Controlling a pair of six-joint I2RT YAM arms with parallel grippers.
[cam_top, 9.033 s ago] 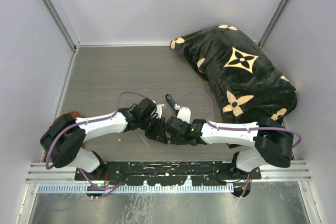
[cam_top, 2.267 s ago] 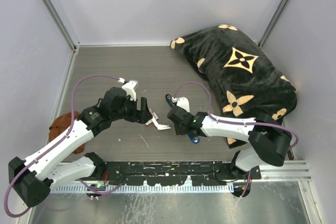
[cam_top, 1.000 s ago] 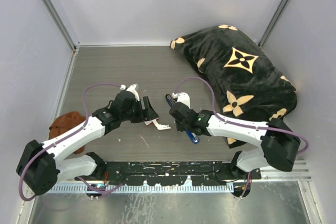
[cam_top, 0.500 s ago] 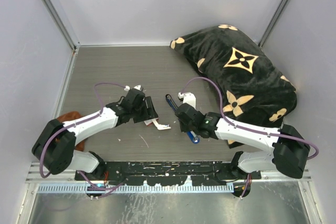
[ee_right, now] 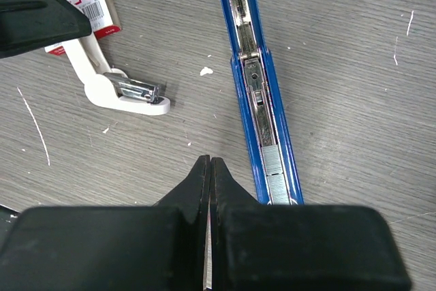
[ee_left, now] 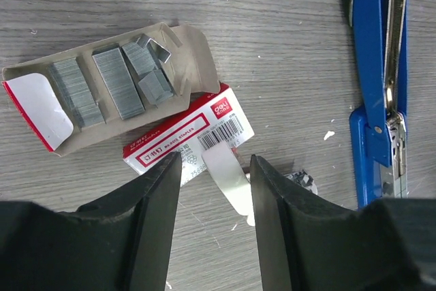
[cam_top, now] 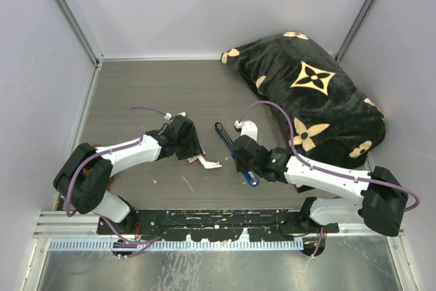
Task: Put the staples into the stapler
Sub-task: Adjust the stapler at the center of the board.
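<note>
**Item 1. Left claw** (ee_left: 214, 199): jaws apart and gripping nothing. It hangs over the near end of the box sleeve.

**Item 2. Cardboard tray** (ee_left: 191, 56): pulled out of its sleeve and lying flat on the worktop (cam_top: 150, 93). It holds the staples (ee_left: 117, 83), several silvery blocks, one of them tipped askew.

**Item 3. Red-and-white sleeve** (ee_left: 170, 142): touching the tray. A red "deli" logo and a barcode can be read; the small print is too fine to make out.

**Item 4. White oblong piece** (ee_left: 228, 175): seen between the left jaws. Whether either jaw touches it cannot be told.

**Item 5. Stapler** (ee_right: 255, 100): blue, folded out flat on the worktop just right of the box, with its silver channel exposed. A ribbed grey strip (ee_right: 276, 172) sits at the near end of the channel, and it looks like staples already seated.

**Item 6. Right claw** (ee_right: 209, 168): jaws pressed together and empty, just left of the channel.

**Item 7. Black cushion** (cam_top: 313, 93): beige flower motifs, no legible writing.

**Status:** loading appears largely done. What seems left is to shut the stapler.
</note>
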